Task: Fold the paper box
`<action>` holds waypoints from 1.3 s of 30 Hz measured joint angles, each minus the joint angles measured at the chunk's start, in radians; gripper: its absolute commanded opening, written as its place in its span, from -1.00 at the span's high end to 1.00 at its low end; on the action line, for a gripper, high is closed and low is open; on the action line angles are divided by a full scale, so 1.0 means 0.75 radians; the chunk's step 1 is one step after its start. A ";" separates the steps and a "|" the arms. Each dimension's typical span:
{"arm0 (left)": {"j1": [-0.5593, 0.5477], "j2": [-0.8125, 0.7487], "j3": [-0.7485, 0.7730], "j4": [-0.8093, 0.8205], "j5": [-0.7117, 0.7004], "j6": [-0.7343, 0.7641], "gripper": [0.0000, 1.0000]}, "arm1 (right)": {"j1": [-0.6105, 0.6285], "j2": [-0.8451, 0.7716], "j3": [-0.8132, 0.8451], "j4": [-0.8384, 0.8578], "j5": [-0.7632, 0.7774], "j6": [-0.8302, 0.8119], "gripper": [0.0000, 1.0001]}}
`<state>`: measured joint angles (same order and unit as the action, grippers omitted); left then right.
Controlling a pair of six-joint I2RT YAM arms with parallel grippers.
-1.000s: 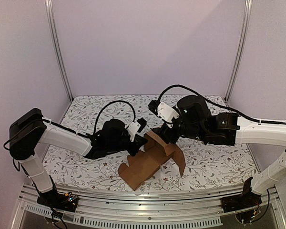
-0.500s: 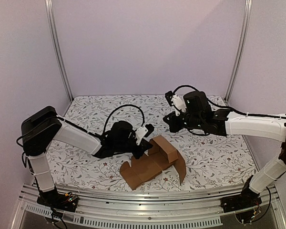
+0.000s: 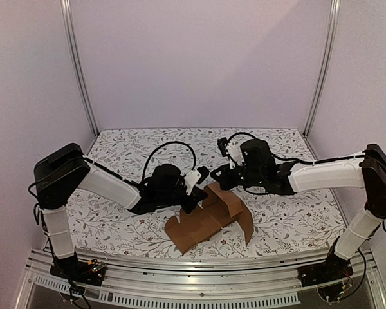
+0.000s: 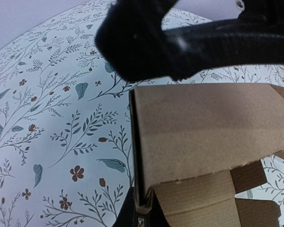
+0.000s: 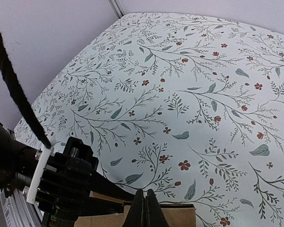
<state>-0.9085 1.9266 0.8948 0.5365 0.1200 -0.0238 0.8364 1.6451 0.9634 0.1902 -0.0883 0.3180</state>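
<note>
The paper box, near the table's 6 o'clock edge, is being pinched at 10 o'clock by the left gripper. The right gripper, open before, is being brought back squeezed shut and empty, maybe for pushing a flap.

Floral-print table, lilac walls, apparently metal posts

Left tool pinched shut; right tool closed; both reaching inward
</note>
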 measured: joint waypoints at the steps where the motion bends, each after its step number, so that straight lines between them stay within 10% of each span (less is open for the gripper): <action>1: 0.000 0.002 0.000 0.004 -0.001 -0.004 1.00 | 0.003 0.003 -0.003 0.009 -0.004 0.007 1.00; 39: -0.008 0.089 0.004 0.111 0.006 -0.075 0.39 | 0.092 0.128 -0.082 0.210 0.037 0.120 1.00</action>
<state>-0.9142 1.9934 0.8974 0.6201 0.1246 -0.0799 0.9054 1.7409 0.9016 0.3473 -0.0605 0.4076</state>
